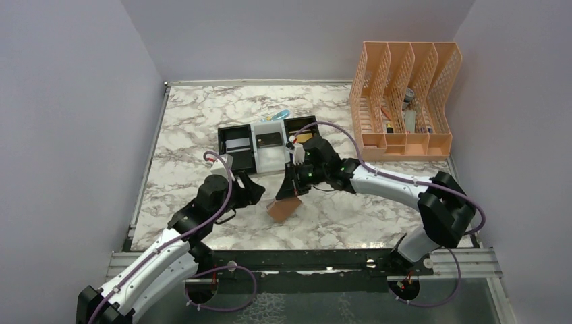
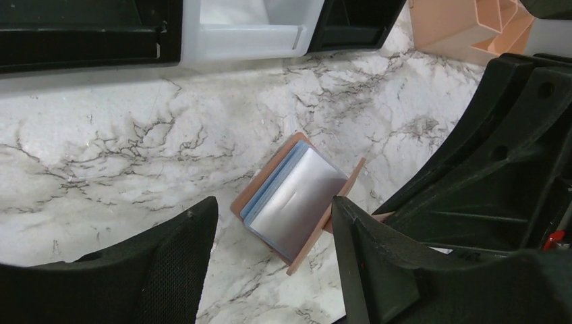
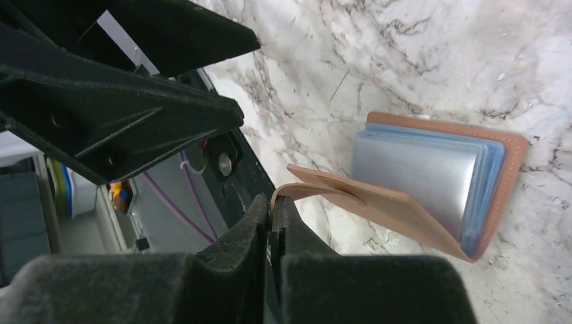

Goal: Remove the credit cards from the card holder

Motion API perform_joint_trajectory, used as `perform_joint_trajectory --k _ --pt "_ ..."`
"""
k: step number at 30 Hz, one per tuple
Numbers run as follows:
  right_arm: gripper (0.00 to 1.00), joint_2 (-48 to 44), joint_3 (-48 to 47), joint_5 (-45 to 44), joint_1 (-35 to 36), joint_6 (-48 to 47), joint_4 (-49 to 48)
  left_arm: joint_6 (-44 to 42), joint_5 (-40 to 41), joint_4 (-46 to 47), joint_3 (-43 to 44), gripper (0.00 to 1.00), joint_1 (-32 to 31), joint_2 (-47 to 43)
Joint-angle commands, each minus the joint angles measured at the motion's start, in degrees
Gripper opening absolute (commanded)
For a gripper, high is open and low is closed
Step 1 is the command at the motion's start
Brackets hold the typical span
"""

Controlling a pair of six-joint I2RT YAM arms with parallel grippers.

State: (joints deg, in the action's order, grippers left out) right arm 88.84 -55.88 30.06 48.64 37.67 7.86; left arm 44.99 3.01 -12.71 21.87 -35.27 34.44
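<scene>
The tan card holder (image 1: 283,209) stands half open on the marble, its pale blue-grey pockets (image 3: 489,175) showing. A silvery-grey face (image 2: 297,199) fills the top pocket; whether it is a card or a bare sleeve I cannot tell. My right gripper (image 3: 271,201) is shut on the holder's snap tab and holds one flap up. My left gripper (image 2: 273,206) hangs open just above the holder (image 2: 270,177), touching nothing. In the tray lie a silvery card (image 1: 236,144), a dark card (image 1: 270,140) and a gold-orange card (image 1: 305,138).
The black-and-white three-compartment tray (image 1: 260,160) sits just behind the grippers. An orange file organizer (image 1: 405,101) with small items stands at the back right. The two grippers are close together over the holder. Walls bound the table on the left, back and right.
</scene>
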Motion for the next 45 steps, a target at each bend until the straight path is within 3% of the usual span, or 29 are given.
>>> perform_joint_trajectory --k 1,6,10,18,25,32,45 --pt "0.01 -0.52 -0.38 6.07 0.00 -2.40 -1.61 1.64 -2.37 -2.61 -0.78 0.65 -0.16 -0.25" --pt "0.01 -9.34 7.60 -4.37 -0.12 -3.22 0.50 2.55 -7.88 -1.72 -2.35 0.66 -0.18 -0.79" --pt "0.01 -13.32 12.18 -14.71 -0.57 -3.22 7.81 1.58 -12.56 -0.88 -2.18 0.66 -0.15 0.70" --pt "0.01 -13.79 21.33 -22.84 -2.58 -2.47 6.67 -3.48 -19.29 0.63 0.18 0.66 -0.15 8.31" --pt "0.01 -13.80 24.30 -21.81 -5.34 -1.09 0.71 -4.42 -22.21 7.59 0.37 0.66 -0.26 15.76" --pt "0.01 -7.50 18.82 -26.62 -6.68 -1.66 4.93 -4.71 -24.35 14.02 2.79 0.59 -0.74 26.96" --pt "0.01 -7.91 22.00 -22.69 -7.22 0.12 1.97 -1.13 -24.34 21.07 1.58 0.50 -1.94 33.73"
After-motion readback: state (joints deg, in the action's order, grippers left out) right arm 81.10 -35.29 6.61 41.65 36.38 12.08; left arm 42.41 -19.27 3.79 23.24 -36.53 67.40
